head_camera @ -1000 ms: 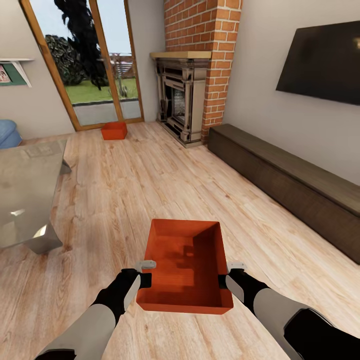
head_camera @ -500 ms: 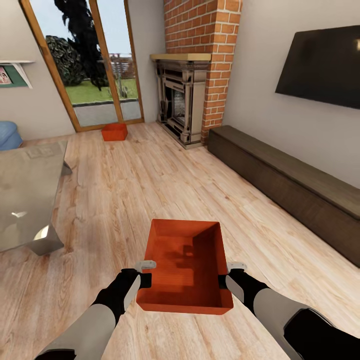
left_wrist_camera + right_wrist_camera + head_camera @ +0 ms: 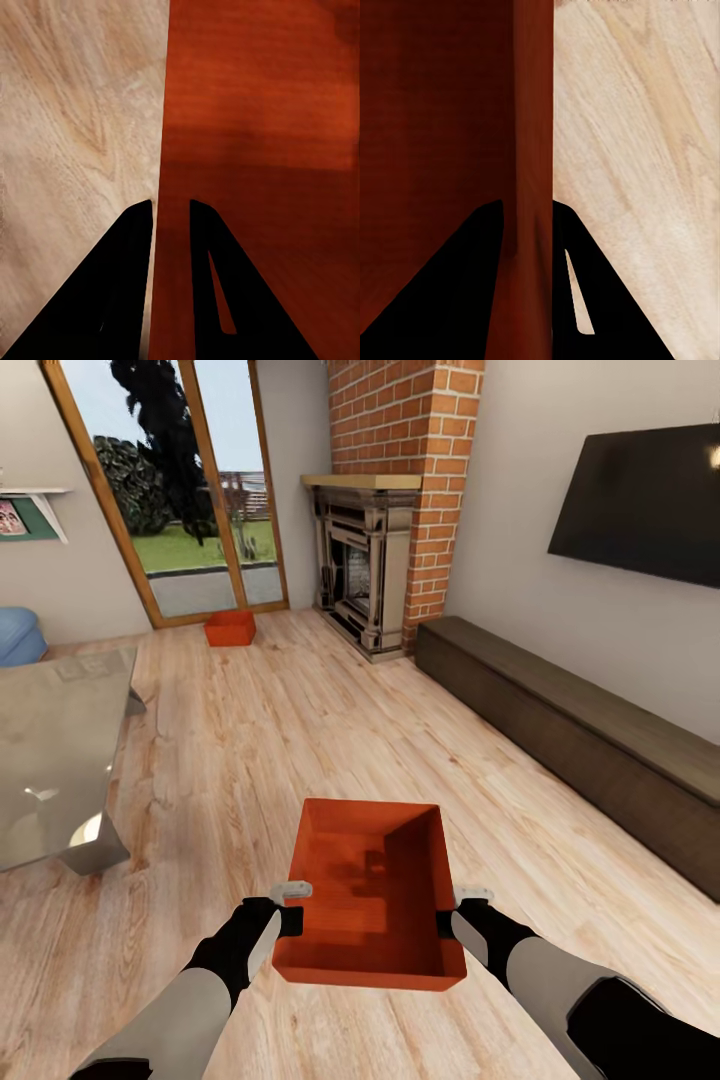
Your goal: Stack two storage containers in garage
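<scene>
An orange-red storage container [image 3: 372, 890] hangs above the light wood flooring of the living room, carried between both arms. My left gripper [image 3: 290, 908] is shut on its left wall [image 3: 171, 217], and my right gripper [image 3: 452, 912] is shut on its right wall [image 3: 534, 210]. The bin is open-topped and holds nothing. The second storage container [image 3: 230, 628] rests on the wood floor far ahead, beside the glass doors. The garage is out of view.
A brick fireplace [image 3: 372, 560] stands ahead to the right. A dark low cabinet [image 3: 580, 740] runs along the right wall under a black TV [image 3: 640, 500]. A glass coffee table [image 3: 55, 750] and a blue sofa's edge [image 3: 20, 635] lie to the left.
The whole view has shifted slightly, with the far container and fireplace sitting a little lower in the picture. The held container and both grippers keep their place in the picture.
</scene>
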